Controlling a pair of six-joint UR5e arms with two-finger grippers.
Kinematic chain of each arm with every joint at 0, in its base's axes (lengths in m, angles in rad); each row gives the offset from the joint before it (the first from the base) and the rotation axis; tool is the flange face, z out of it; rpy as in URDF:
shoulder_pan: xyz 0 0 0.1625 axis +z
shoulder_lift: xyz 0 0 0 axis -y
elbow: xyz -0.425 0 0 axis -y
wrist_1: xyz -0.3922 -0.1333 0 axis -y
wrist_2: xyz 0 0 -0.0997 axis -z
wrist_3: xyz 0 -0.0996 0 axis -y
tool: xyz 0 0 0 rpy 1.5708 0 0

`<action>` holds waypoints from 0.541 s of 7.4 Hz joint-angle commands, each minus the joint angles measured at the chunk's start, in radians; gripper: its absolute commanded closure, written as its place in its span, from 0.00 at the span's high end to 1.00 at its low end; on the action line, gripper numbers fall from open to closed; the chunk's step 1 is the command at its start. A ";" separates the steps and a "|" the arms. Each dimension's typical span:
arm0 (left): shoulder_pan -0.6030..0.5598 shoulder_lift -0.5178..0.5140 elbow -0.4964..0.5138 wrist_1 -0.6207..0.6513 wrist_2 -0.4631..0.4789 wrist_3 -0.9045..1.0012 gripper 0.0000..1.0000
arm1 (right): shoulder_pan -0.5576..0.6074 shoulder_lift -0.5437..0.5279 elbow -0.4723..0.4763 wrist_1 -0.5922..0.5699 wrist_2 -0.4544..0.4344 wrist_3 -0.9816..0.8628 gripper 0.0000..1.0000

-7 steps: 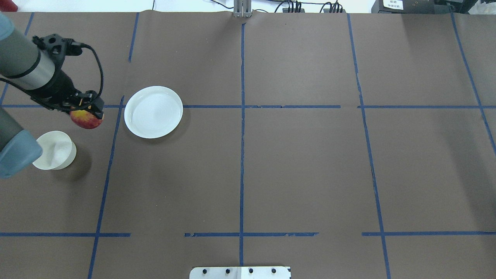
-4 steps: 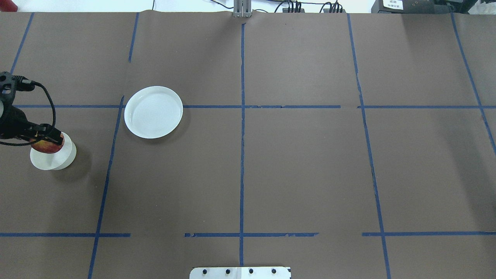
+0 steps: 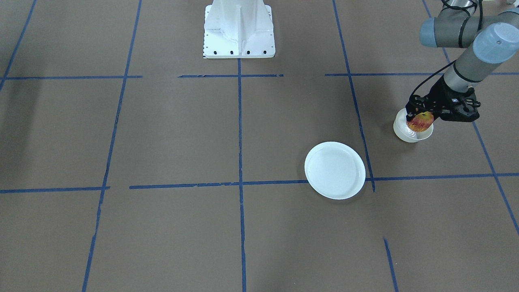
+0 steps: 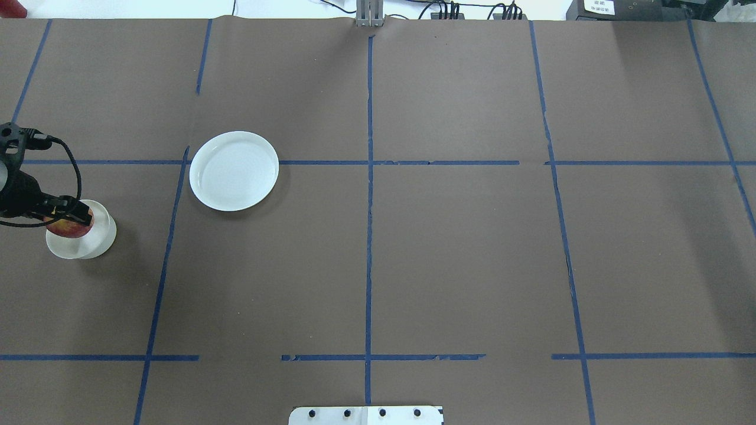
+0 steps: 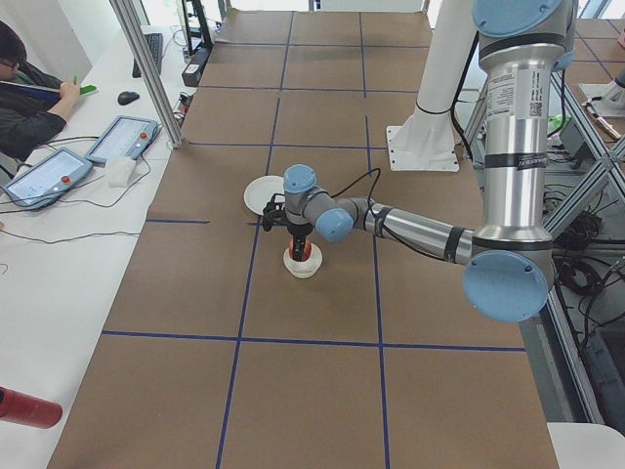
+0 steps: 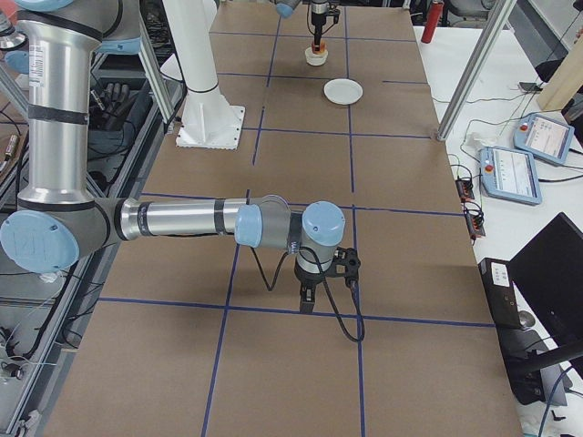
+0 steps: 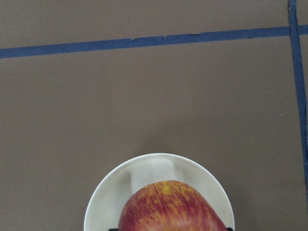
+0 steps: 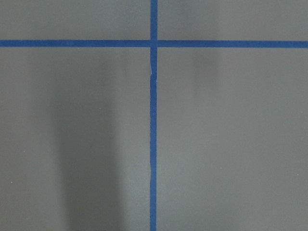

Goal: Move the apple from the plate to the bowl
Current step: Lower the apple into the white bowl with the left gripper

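My left gripper [image 4: 69,213] is shut on the red and yellow apple [image 4: 66,228] and holds it right over the small white bowl [image 4: 94,241] at the table's left edge. In the front-facing view the apple [image 3: 420,121] hangs at the bowl's [image 3: 409,134] rim height, still between the fingers of the gripper [image 3: 421,114]. The left wrist view shows the apple [image 7: 171,207] centred over the bowl [image 7: 108,195]. The flat white plate [image 4: 234,170] lies bare, apart from the bowl. My right gripper [image 6: 308,299] hangs over the bare table, far from them; I cannot tell whether it is open.
Brown table cover with a grid of blue tape lines [image 4: 368,177]. The robot's white base [image 3: 239,28] stands at the table's middle edge. The right wrist view shows only a crossing of tape lines [image 8: 153,43].
My left gripper has carried the apple from beside the plate toward the robot and over the bowl, then moved it slightly lower. The plate and bowl have not moved.
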 commanded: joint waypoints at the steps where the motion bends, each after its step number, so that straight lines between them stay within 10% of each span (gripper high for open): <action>1: 0.000 0.001 0.006 -0.002 -0.003 0.003 0.22 | 0.000 0.000 0.000 0.000 0.000 0.000 1.00; 2: 0.000 0.002 0.004 -0.002 -0.005 0.003 0.36 | 0.000 0.000 0.000 0.000 0.000 0.000 1.00; 3: 0.000 0.005 0.001 -0.002 -0.005 0.003 0.99 | 0.000 0.000 0.000 0.000 0.000 0.000 1.00; 4: 0.000 0.006 0.003 -0.002 -0.005 0.003 1.00 | 0.000 0.000 0.000 0.000 0.000 0.000 1.00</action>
